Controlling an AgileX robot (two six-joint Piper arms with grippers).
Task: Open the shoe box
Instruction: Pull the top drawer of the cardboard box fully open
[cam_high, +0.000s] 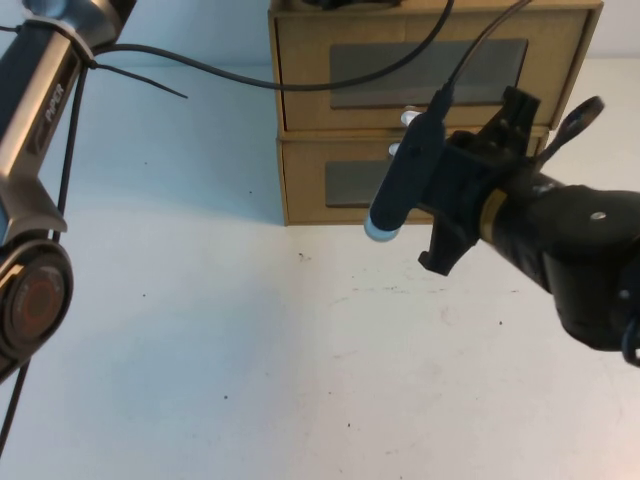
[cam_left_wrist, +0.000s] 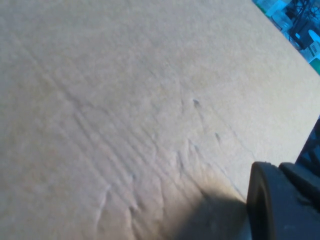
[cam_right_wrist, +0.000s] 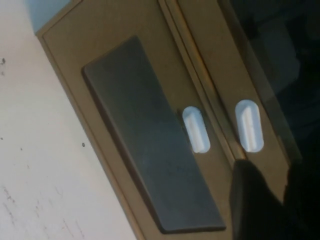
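Note:
Two cardboard shoe boxes are stacked at the back of the table, an upper box (cam_high: 430, 60) on a lower box (cam_high: 330, 185). Each has a drawer front with a dark window and a small white handle. The upper handle (cam_high: 408, 117) (cam_right_wrist: 249, 125) and the lower handle (cam_high: 395, 150) (cam_right_wrist: 196, 129) are partly hidden behind my right arm in the high view. My right gripper (cam_high: 553, 108) (cam_right_wrist: 272, 172) hovers just in front of the box fronts, right at the handles, open a little and holding nothing. My left gripper (cam_left_wrist: 282, 205) shows only as a dark edge over a tan surface.
My left arm (cam_high: 30, 200) stands along the left edge of the high view, with cables (cam_high: 250, 75) trailing across to the boxes. The white table (cam_high: 250, 350) stretches out in front of the boxes.

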